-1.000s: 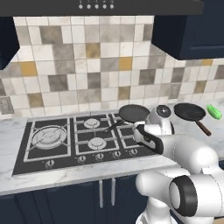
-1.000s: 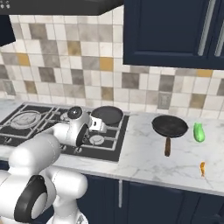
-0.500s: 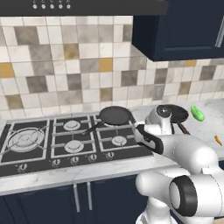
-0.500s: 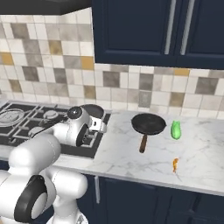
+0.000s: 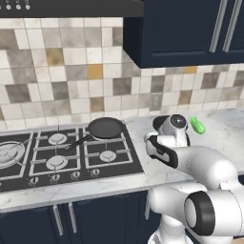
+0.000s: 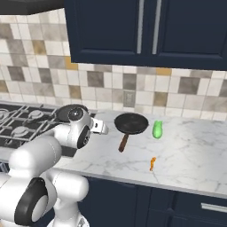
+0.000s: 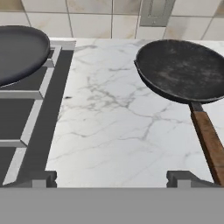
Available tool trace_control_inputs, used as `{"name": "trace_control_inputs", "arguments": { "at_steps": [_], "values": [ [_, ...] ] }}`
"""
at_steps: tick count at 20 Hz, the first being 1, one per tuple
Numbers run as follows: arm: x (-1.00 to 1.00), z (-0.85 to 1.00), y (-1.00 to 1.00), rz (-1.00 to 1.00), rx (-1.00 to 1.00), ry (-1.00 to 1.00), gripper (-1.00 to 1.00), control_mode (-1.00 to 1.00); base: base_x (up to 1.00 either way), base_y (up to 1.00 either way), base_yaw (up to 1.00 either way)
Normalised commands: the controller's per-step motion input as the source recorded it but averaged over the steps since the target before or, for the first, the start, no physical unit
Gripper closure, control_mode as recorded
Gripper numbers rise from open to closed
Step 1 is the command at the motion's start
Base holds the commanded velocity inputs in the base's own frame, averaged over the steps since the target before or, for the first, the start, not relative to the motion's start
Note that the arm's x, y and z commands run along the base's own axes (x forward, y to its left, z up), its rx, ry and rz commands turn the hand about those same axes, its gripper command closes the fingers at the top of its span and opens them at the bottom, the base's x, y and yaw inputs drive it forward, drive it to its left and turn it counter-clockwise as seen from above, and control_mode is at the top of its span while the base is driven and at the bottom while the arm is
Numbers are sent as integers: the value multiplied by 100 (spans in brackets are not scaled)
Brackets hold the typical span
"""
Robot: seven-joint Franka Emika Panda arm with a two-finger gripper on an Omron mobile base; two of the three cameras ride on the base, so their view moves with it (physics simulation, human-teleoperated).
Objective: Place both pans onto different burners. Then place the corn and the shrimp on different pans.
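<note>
My gripper [image 7: 111,179] is spread as wide as it goes and holds nothing; the two fingertips [image 7: 39,178] stand far apart over bare marble, one at the cooktop's right edge, the other just beside the wooden handle. From the right base view the hand [image 6: 98,127] hangs above the counter [image 6: 190,150] between the cooktop [image 6: 17,126] and the pan on the marble.

The black-handled pan [image 5: 105,127] sits on the cooktop's back right burner, its handle reaching forward and left over the grate. My hand view catches its rim [image 7: 19,52] over the grate bars at the left. The front right burner [image 5: 107,155] has nothing on it, and so do the two middle burners [image 5: 57,138]. The big ring burner [image 5: 7,151] is at the cooktop's left end.

The wooden-handled pan [image 6: 131,123] lies on the counter right of the cooktop, toward the back wall, below the wall outlet [image 6: 129,98]. Its handle points toward the front edge. In my hand view it is at the upper right [image 7: 181,70], the brown handle running down beside my right fingertip.

The corn [image 6: 157,129] lies just right of that pan, close but apart from its rim; it also shows in the left base view [image 5: 197,125]. The shrimp [image 6: 152,163] lies near the counter's front edge, forward of the corn and well apart from it.
</note>
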Motion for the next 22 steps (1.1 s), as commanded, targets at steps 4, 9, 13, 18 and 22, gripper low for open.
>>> {"name": "trace_control_inputs", "arguments": {
  "at_steps": [4, 9, 13, 18, 22],
  "values": [
    [0, 0, 0, 0, 0, 0, -100, 100, 0, -31, 0],
    [0, 0, 0, 0, 0, 0, -100, 100, 0, 0, 0],
    [0, 0, 0, 0, 0, 0, -100, 100, 0, 0, 0],
    [17, 3, 3, 0, 0, 0, -100, -100, 0, 0, 0],
    [6, 0, 0, 0, -1, 0, -100, -100, 0, 0, 0]
  ]
}}
